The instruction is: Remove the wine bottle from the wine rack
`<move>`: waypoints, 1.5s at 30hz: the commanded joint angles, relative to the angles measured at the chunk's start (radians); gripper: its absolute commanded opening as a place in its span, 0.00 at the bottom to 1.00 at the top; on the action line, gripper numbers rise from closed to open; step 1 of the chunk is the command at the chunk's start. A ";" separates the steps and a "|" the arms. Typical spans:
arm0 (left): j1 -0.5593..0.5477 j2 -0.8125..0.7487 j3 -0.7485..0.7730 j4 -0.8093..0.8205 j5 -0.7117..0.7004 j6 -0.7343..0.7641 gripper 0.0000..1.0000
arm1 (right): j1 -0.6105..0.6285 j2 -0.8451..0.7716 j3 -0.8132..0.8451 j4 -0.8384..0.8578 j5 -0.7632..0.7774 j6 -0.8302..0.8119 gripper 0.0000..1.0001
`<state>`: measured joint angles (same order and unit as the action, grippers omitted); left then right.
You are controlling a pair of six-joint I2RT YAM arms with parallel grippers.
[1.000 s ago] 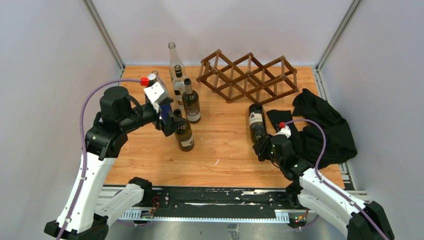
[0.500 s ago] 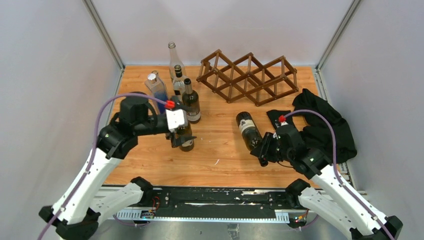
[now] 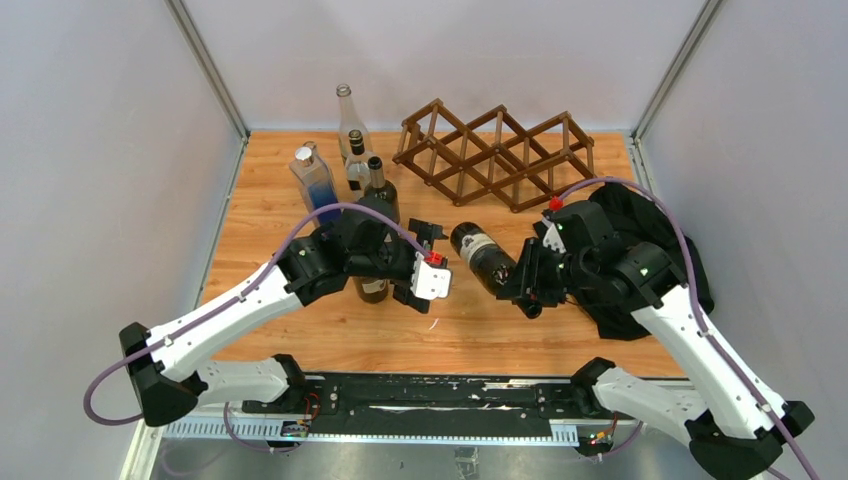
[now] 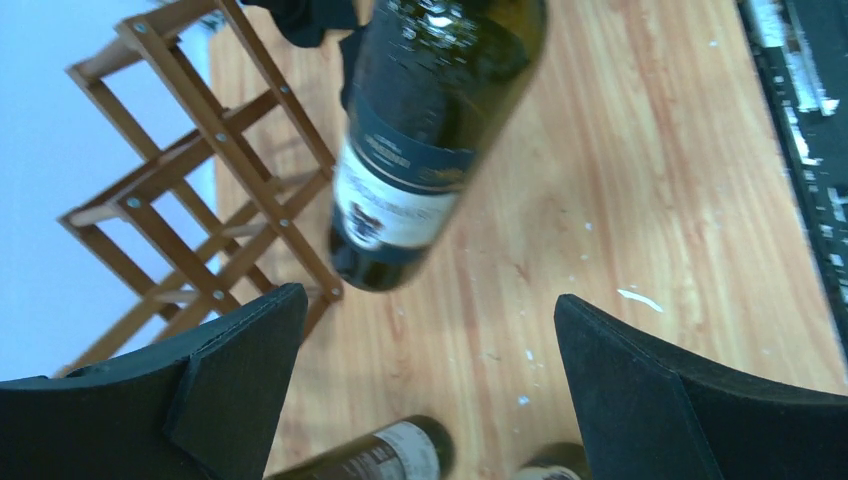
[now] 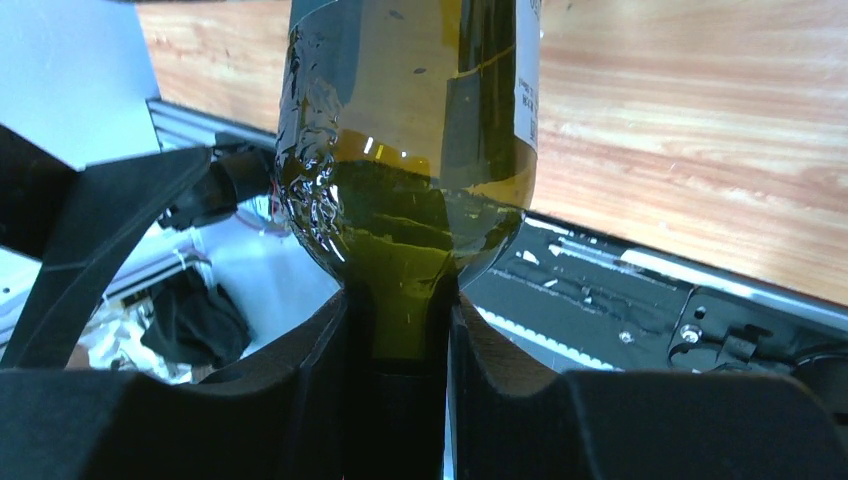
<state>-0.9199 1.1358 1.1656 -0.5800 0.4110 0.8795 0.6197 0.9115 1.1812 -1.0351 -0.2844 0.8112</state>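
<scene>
Right wrist view: wine bottle (image 5: 410,150) neck buried between right jaws, body cut by top edge. Left wrist view: label (image 4: 395,205) print blurred, unreadable; wine rack (image 4: 228,150) partly behind left jaw; two lower bottles (image 4: 375,460) clipped by bottom edge. Top view: standing bottle (image 3: 372,288) mostly hidden under left arm (image 3: 250,300).

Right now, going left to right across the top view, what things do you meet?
Clear blue-tinted glass bottle, cluster of upright glass bottles, open left claw, dark green wine bottle, black crumpled cloth.
</scene>
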 commanded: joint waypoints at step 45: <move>0.024 0.129 0.172 0.176 0.194 -0.667 0.00 | 0.056 -0.070 0.330 0.140 0.060 -0.268 0.96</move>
<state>-0.9485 1.3159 1.2648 -0.5064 0.4625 0.4320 0.6674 0.9012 1.5379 -1.0115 -0.2817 0.6006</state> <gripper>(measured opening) 0.788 0.955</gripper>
